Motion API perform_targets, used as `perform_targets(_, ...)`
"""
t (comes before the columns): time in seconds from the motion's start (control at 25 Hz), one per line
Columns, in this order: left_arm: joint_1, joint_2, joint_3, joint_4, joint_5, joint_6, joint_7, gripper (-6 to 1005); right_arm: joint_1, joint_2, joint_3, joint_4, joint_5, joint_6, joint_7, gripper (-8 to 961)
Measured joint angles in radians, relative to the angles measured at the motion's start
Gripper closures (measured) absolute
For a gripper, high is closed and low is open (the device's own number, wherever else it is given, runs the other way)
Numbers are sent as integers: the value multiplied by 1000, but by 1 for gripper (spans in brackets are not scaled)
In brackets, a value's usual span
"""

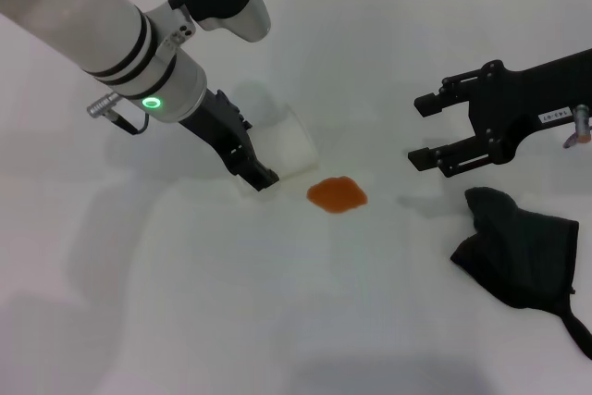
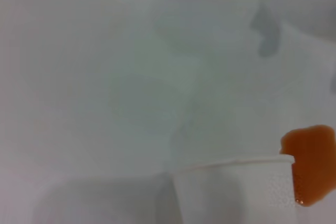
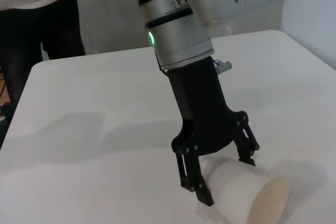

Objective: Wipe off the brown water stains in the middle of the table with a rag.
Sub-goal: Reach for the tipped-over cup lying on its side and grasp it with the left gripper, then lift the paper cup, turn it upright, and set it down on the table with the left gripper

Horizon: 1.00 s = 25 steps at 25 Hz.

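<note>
The brown water stain point(image 1: 337, 195) is a small orange-brown blot in the middle of the white table point(image 1: 185, 302). It also shows in the left wrist view point(image 2: 312, 161). The black rag point(image 1: 523, 252) lies crumpled on the table at the right, apart from the stain. My right gripper point(image 1: 421, 129) hovers open and empty just above and left of the rag. My left gripper point(image 1: 264, 159) is open around a white paper cup point(image 1: 289, 141), tipped on its side just left of the stain. The right wrist view shows that gripper point(image 3: 223, 177) straddling the cup point(image 3: 252, 190).
A person in dark trousers point(image 3: 31, 30) stands beyond the table's far edge in the right wrist view. Bare tabletop lies in front of the stain and to the left.
</note>
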Motion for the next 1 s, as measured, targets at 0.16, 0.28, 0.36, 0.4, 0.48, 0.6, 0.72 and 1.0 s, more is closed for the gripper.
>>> perform_targets(0.16,6,0,0,1,-8,-7,8,187,0,0,0,1,-1,1,0,214)
perform_targets(0.28,15,-1,0,8,-19,-8,16,262,0,0,1,1,0,1,0,214)
perform_targets(0.36,26,-2,0,17,-48,-8,29,280,0,0,1,1,1,2,0,214)
perform_targets(0.4,37,-2,0,29,-68,-8,37,289,0,0,2,1,2,2,0,214)
perform_targets(0.48,78,-1,0,81,-121,-7,53,307,0,0,3,1,2,2,0,214)
perform_targets(0.6,165,1,-1,190,-186,-7,70,324,0,-1,5,1,3,2,1,214)
perform_targets(0.72,279,1,-6,319,-283,-13,116,337,0,-1,8,-6,3,1,6,214)
perform_targets(1.0,463,4,-99,255,-674,-43,514,370,-3,-3,9,-9,6,-2,9,214)
